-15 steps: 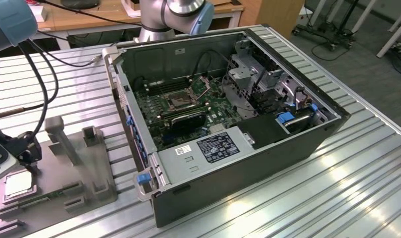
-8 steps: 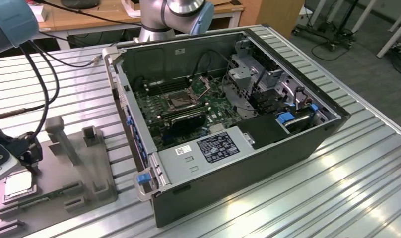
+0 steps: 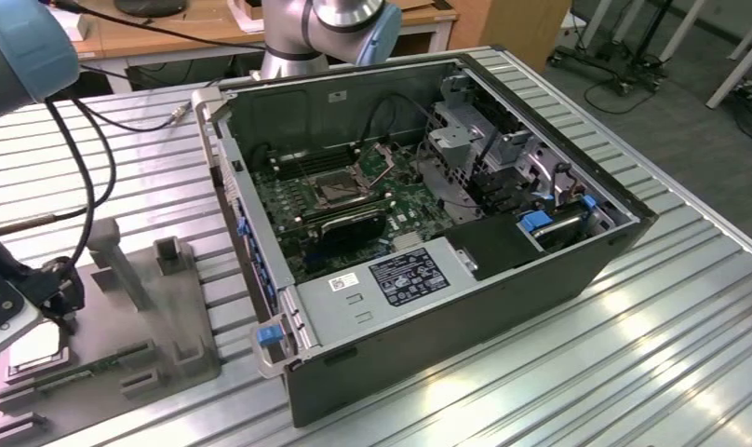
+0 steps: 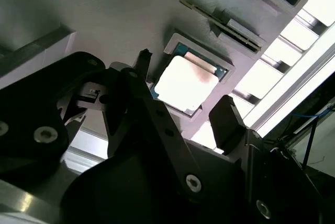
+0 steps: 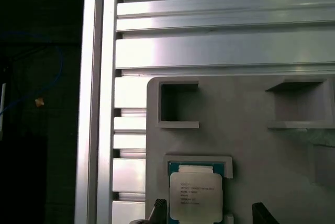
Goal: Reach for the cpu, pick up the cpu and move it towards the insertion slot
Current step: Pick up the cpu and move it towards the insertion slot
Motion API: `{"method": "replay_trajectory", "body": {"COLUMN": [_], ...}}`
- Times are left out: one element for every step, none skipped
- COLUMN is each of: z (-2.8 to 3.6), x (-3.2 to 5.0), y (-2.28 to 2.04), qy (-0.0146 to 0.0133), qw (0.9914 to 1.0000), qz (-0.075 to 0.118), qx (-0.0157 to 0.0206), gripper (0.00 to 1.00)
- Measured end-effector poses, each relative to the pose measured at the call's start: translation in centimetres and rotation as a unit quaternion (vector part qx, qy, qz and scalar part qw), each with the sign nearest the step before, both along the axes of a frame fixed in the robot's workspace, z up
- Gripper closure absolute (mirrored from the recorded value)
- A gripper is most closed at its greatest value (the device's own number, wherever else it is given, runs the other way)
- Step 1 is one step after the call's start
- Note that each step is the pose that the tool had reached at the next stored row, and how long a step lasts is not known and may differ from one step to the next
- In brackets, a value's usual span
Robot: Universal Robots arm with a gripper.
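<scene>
The cpu (image 4: 186,82) lies flat in the square recess of the grey plastic fixture (image 4: 120,20), silvery top up with a thin green rim. In both wrist views my gripper (image 4: 184,84) is open and hovers just above the chip, one dark fingertip (image 4: 143,58) on each side, touching nothing. The first wrist view shows the cpu (image 5: 196,192) between the two tips of the gripper (image 5: 209,209). In the exterior view the gripper (image 3: 53,312) hangs over the fixture (image 3: 165,317) at the view's left. The insertion slot (image 3: 339,191) sits on the green motherboard inside the open case.
The open computer case (image 3: 476,279) lies on the slatted aluminium table (image 3: 624,372), to the exterior view's right of the fixture. Upright grey posts (image 3: 115,265) rise from the fixture. A long green memory stick (image 4: 209,17) rests in it beside the chip. Cables (image 3: 85,158) hang along the arm.
</scene>
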State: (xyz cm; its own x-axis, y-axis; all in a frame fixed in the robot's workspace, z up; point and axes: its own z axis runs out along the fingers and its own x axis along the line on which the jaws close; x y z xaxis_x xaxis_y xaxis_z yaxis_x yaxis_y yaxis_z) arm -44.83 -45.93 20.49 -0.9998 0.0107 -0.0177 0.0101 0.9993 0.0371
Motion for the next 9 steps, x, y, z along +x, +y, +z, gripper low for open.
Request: {"method": "replay_trajectory", "body": {"z": [-0.16,-0.36,-0.55,-0.72,-0.85,-0.93,-0.97,-1.01,-1.06], "x": [-0.11,-0.19,-0.2,-0.2,-0.21,-0.21,-0.22,-0.23,-0.25], "y": [0.0,0.02,0.04,0.08,0.16,0.27,0.33,0.39,0.45], "qy": [0.0001,-0.0001,-0.0001,0.0001,0.0004,0.0005,0.0005,0.0005,0.0005], "qw": [1.0,1.0,1.0,1.0,1.0,1.0,0.99999,0.99998,0.99997], "qz": [0.0,0.0,0.0,0.0,-0.001,-0.003,-0.005,-0.006,-0.008], "qx": [-0.0001,0.0001,0.0001,0.0001,0.0001,0.0,0.0001,0.0001,0.0001], "gripper": [0.28,0.28,0.28,0.28,0.28,0.28,0.28,0.28,0.28]}}
